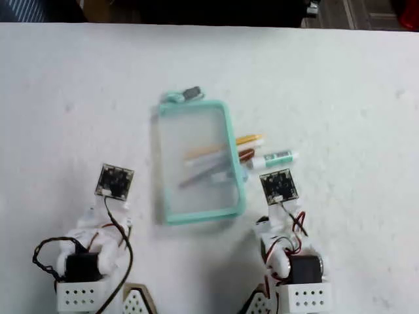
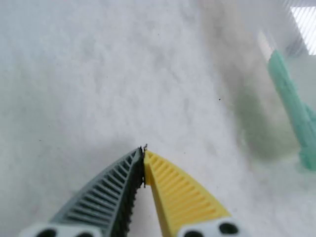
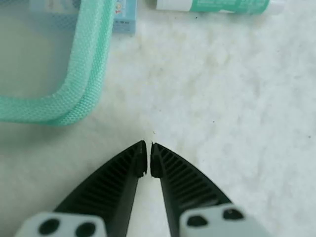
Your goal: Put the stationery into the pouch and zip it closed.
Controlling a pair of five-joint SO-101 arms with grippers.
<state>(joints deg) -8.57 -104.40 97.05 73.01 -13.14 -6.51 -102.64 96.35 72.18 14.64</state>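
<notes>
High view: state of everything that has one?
pouch: flat on table, not zipped shut, pens poking out its side
yellow pen: partly in pouch
brown pen: partly in pouch
green-and-white tube: outside pouch, on table
left tool: shut, empty
right tool: shut, empty

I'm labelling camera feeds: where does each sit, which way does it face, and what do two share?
High view: above the table, looking down on the pouch; both arms show.
Left wrist view: on the left arm, facing the table past its shut left gripper.
Right wrist view: on the right arm, facing the tube past its shut right gripper.
Shared: all three show the pouch.
</notes>
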